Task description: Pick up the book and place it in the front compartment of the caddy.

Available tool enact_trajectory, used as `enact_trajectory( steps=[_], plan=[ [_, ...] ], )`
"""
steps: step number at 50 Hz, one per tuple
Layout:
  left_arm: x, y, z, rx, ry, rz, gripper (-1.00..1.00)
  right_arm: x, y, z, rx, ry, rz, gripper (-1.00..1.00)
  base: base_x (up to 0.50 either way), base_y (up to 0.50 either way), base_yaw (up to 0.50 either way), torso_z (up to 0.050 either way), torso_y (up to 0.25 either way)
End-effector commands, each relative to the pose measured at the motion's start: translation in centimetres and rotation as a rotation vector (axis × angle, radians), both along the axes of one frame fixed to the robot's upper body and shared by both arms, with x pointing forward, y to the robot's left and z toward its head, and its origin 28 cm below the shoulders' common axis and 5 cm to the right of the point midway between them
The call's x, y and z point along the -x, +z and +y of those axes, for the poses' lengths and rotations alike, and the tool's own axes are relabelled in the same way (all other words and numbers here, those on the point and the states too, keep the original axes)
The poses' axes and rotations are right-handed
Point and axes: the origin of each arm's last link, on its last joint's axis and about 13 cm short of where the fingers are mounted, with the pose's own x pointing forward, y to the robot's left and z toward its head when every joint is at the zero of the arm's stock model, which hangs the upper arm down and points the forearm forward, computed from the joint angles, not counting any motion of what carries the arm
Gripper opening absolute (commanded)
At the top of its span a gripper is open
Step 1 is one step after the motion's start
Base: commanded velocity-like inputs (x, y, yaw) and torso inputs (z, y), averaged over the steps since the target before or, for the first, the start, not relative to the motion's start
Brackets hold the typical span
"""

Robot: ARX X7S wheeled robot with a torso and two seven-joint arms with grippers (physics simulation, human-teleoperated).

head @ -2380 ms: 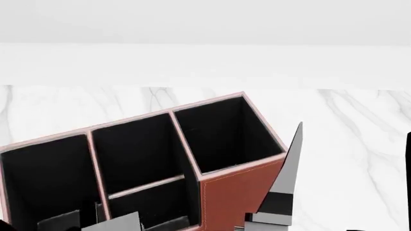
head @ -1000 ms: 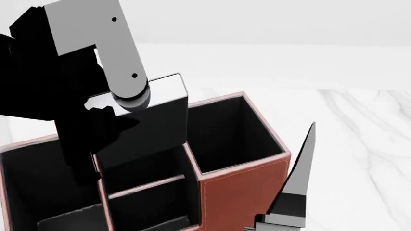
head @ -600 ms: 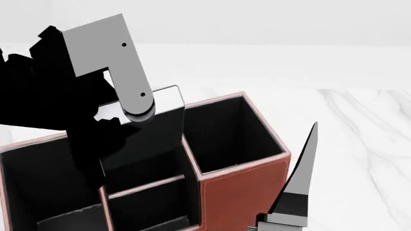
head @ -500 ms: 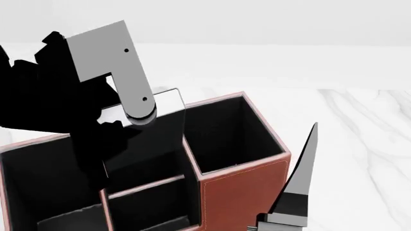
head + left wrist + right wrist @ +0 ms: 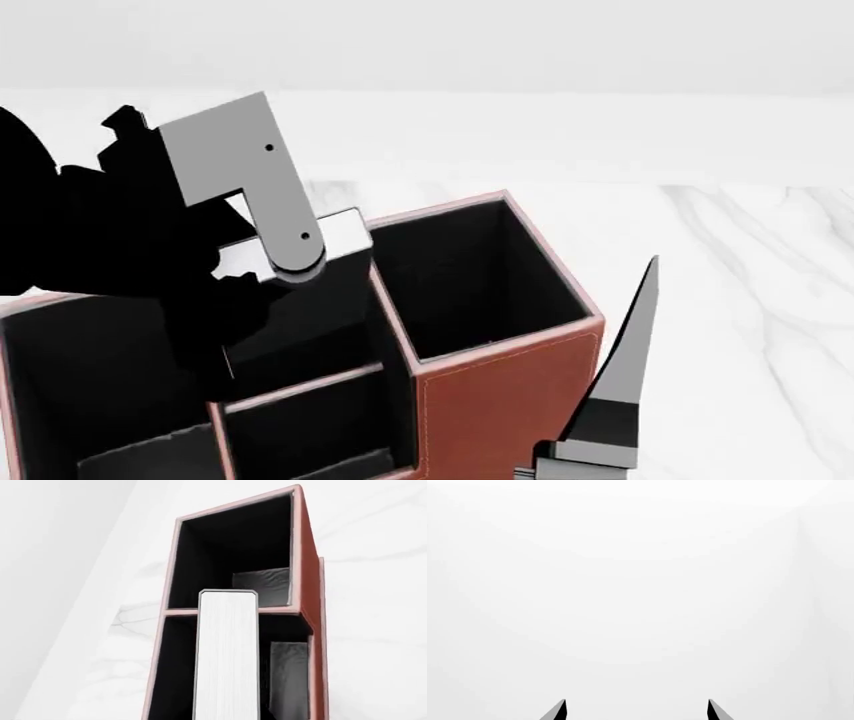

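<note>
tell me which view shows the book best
The left wrist view: the book's white page edge fills the centre, entering the caddy. The head view shows only its top corner behind the left gripper. The right wrist view shows none.

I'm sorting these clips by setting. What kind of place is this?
Probably a simulated tabletop rather than a real room: a white marble-veined table, a plain white backdrop, and flat, rendered-looking surfaces. On it stands a leather-look caddy, into which the left gripper lowers a book.

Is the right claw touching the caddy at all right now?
Cannot tell. In the head view a right claw finger overlaps the caddy wall, with no plain gap or contact. The right wrist view shows only open fingertips against white.
</note>
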Motion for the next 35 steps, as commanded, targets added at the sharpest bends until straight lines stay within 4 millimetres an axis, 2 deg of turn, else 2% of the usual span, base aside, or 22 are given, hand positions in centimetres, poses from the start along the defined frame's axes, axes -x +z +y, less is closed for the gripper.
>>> enact_trajectory(
  steps=[1, 18, 35],
  plan=[
    [-1.1, -0.3, 0.4, 0.005, 0.027, -0.085, -1.0, -0.1, -0.1, 0.0, 0.003, -0.002, 0.007, 1.0, 0.0, 0.0, 0.0, 0.0, 0.0],
    [-2.3, -2.1, 0.8, 0.021, 0.035, -0.103, -1.0, -0.2, -0.3, -0.2, -0.003, -0.008, 0.008, 1.0, 0.0, 0.0, 0.0, 0.001, 0.002],
    [-2.6, -3.3, 1.0, -0.004, 0.039, -0.097, -1.0, -0.2, -0.3, -0.3, -0.005, -0.014, 0.007, 1.0, 0.0, 0.0, 0.0, 0.0, 0.001]
  ],
)
